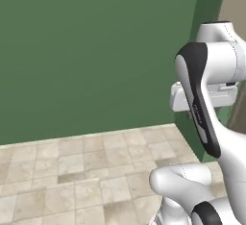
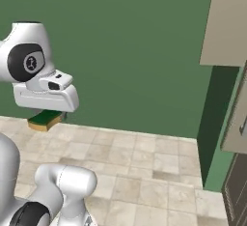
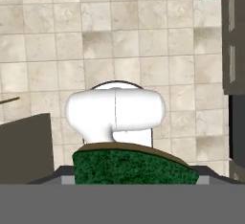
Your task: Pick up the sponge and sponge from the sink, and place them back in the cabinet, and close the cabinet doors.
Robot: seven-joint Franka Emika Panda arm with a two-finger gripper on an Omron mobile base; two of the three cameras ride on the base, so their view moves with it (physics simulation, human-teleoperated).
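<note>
The pincer [image 2: 47,115] is clamped on one sponge [image 2: 46,119]. In the right base view the yellow base and green scrub layer project just below the white hand housing, with the sponge lying roughly flat. In the hand view the same sponge [image 3: 134,165] sits at six o'clock of the frame, green face toward the camera, spanning the space between the finger tips; the tips themselves show on either side of it. Holding it flat and centred keeps so small a block from twisting out during transit.

The hand is carried high, well apart from the tiled floor [image 2: 144,172], and it looks down on the floor in the hand view. In my judgement this is a carry posture: the load is lifted clear so nothing snags while the base repositions.

Outward, a green wall [image 1: 86,51] stands behind the arm. In the right base view a beige panel [image 2: 224,22] occupies one to two o'clock, and a further beige edge with a dark unit below lies at three to five o'clock. These belong to a cabinet.

The step in hand appears to be transport of the sponge; placement and door closing remain undone.
</note>
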